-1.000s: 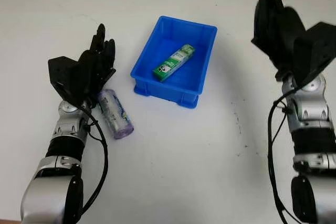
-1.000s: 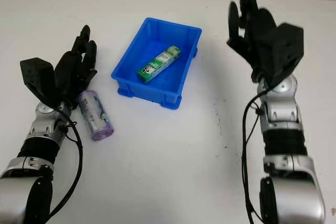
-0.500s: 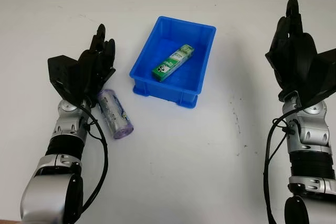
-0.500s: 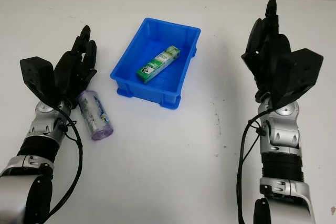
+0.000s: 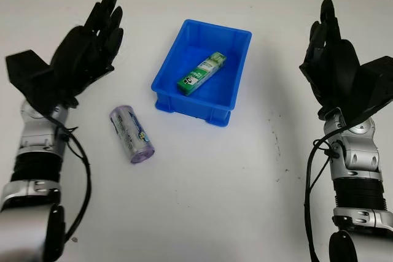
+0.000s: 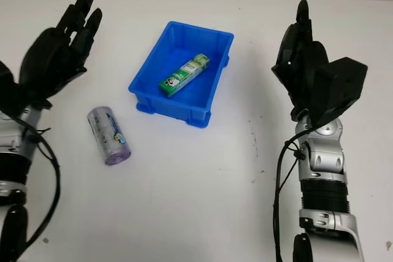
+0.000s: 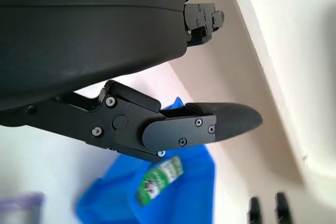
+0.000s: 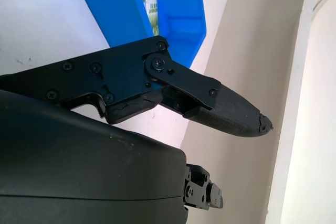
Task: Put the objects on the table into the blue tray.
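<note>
Left hand (image 5: 83, 53) up over the left side of the white desk (image 5: 215, 200), open and holding nothing; just right of it and nearer the robot, the purple-capped cylinder (image 5: 131, 134) lies on its side on the desk, apart from the hand; on to the blue tray (image 5: 233, 99) at centre, with a green and white box (image 5: 202, 73) lying aslant inside it; over on the far right, the right hand (image 5: 334, 65) is raised above the desk, open and empty too.

A white table (image 5: 202, 200), faintly speckled, meets a pale beige wall (image 7: 252, 66) behind.
</note>
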Action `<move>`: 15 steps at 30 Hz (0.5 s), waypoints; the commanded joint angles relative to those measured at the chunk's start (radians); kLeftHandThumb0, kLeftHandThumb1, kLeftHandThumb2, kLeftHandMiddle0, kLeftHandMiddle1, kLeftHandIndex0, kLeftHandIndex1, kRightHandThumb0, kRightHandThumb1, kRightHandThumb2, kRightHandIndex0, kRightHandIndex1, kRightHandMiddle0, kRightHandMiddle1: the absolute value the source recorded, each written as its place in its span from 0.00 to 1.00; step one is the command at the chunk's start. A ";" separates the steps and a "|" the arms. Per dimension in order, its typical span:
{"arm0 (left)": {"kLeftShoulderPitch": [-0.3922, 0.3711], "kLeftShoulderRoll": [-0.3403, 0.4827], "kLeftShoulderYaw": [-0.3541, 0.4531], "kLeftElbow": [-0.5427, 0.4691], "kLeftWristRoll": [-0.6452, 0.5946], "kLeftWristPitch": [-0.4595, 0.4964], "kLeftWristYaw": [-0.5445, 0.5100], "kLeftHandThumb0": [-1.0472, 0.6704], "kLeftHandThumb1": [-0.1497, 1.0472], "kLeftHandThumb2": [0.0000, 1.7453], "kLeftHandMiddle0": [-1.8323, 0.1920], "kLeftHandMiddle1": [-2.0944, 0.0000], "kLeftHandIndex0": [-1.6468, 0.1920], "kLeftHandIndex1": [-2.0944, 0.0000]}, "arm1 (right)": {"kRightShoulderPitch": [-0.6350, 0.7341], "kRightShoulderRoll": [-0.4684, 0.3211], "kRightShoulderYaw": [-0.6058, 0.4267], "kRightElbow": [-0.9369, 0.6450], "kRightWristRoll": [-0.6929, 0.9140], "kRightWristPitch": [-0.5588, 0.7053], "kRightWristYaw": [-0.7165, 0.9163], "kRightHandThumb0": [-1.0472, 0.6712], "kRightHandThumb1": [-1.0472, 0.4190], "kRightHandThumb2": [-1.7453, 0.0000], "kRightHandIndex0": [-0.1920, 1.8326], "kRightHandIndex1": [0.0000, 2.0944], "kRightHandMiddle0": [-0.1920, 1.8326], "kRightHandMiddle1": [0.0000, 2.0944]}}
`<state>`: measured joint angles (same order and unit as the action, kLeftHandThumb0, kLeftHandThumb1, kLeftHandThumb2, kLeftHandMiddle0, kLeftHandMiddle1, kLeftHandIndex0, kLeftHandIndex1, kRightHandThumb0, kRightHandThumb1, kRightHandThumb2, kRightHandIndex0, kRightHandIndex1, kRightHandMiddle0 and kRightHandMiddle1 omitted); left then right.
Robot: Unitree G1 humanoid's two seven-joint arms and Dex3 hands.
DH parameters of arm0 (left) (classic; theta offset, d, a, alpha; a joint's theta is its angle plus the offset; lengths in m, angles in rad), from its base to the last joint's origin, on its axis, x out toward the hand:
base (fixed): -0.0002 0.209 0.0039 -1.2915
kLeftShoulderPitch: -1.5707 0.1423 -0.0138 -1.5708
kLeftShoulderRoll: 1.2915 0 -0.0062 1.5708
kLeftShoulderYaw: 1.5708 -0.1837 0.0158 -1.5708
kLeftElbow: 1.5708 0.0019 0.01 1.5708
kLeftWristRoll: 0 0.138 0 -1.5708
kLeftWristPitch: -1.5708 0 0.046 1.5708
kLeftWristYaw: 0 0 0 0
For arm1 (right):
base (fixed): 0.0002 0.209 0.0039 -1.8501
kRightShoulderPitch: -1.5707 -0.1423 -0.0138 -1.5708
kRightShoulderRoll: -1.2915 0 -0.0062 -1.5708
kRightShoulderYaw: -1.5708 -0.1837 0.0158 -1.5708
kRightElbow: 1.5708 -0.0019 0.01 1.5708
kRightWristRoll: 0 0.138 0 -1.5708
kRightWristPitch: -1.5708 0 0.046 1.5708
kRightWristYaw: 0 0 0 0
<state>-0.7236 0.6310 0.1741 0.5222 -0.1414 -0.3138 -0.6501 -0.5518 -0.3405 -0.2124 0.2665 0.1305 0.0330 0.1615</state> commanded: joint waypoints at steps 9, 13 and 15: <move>0.069 0.228 -0.037 -0.329 0.035 0.163 -0.203 0.15 0.82 0.01 0.87 0.96 0.88 0.97 | -0.006 -0.003 0.004 0.009 0.003 0.003 0.025 0.19 0.00 0.48 0.00 0.00 0.00 0.00; 0.081 0.285 -0.070 -0.376 0.040 0.158 -0.310 0.24 0.73 0.02 0.79 0.97 0.89 0.98 | -0.010 -0.003 0.000 0.011 0.006 0.006 0.026 0.19 0.00 0.48 0.00 0.00 0.00 0.00; 0.094 0.327 -0.087 -0.415 0.109 0.083 -0.316 0.20 0.74 0.03 0.85 0.99 0.86 0.97 | -0.010 -0.004 0.000 0.010 0.007 0.010 0.028 0.19 0.00 0.48 0.00 0.00 0.00 0.00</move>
<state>-0.6446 0.9200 0.0975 0.1407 -0.0551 -0.1992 -0.9598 -0.5540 -0.3394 -0.2102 0.2771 0.1343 0.0380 0.1881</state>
